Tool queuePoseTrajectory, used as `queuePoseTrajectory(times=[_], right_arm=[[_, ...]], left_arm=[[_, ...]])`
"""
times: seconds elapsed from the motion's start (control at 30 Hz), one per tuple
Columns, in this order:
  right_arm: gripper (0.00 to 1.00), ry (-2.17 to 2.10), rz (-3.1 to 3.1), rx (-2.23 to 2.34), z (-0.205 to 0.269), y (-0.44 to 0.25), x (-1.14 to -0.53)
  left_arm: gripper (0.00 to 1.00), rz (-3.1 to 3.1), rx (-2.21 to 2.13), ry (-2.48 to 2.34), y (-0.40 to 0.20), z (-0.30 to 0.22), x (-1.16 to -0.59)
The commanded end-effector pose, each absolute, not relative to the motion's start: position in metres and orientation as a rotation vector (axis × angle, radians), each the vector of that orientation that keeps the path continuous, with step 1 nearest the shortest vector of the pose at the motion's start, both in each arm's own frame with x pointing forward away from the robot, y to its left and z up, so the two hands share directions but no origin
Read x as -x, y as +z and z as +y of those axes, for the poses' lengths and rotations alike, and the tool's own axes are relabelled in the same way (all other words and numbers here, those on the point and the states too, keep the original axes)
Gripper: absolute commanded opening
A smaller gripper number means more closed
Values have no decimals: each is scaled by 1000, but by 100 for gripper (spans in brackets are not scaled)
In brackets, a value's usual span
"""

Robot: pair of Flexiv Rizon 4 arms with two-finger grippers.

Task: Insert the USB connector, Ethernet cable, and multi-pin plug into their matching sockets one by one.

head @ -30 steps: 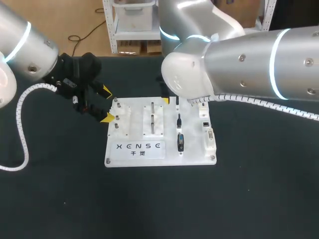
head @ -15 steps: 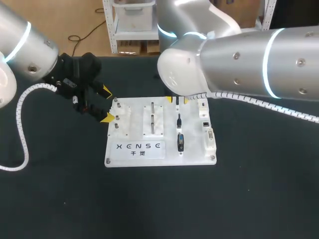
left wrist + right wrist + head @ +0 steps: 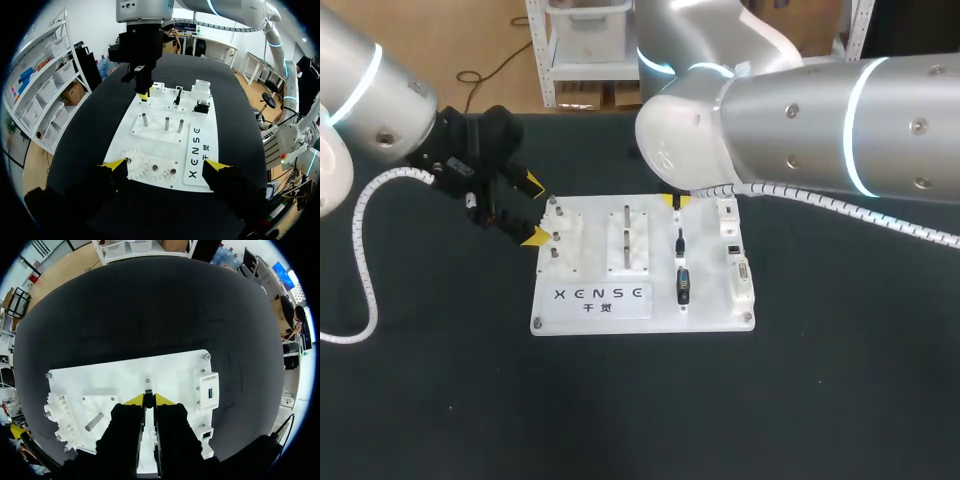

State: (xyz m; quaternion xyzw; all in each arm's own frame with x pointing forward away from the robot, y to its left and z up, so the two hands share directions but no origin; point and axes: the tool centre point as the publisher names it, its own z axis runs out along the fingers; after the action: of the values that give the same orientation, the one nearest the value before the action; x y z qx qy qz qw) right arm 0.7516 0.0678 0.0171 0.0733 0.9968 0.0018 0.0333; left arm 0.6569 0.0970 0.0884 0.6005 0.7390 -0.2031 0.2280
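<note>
Nearby, gears (image 3: 150, 170), pegs (image 3: 166, 123), right arm (image 3: 800, 130) overhanging connector (image 3: 148, 398)

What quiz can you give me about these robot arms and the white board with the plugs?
1. True or false: the left gripper is shut.
2. What colour is the board? A red, B white, C blue.
3. Fill in: the right gripper is shut on a small ___ plug.
Key: 1 false, it is open; 2 B; 3 black.
</note>
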Motion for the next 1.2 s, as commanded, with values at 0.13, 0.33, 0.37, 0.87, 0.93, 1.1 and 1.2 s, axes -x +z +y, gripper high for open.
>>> queuePoseTrajectory(times=[0.13, 0.33, 0.37, 0.87, 0.93, 1.1, 1.2], right_arm=[[0, 74, 3010, -207, 57, 39, -746], [0, 93, 2963, -161, 56, 55, -738], [0, 96, 2958, -163, 55, 58, -738], [0, 4, 2920, -221, -5, 50, -728], [0, 3, 2923, -235, -9, 47, -729], [0, 1, 2926, -254, -12, 42, -731], [0, 5, 2928, -259, -12, 39, -733]], left_arm=[[100, 2035, -1654, -558, 88, 97, -656], [100, 2035, -1654, -558, 88, 97, -656], [100, 2035, -1654, -558, 88, 97, -656], [100, 2035, -1654, -558, 88, 97, -656], [100, 2035, -1654, -558, 88, 97, -656], [100, 2035, -1654, -558, 88, 97, -656], [100, 2035, -1654, -558, 88, 97, -656]])
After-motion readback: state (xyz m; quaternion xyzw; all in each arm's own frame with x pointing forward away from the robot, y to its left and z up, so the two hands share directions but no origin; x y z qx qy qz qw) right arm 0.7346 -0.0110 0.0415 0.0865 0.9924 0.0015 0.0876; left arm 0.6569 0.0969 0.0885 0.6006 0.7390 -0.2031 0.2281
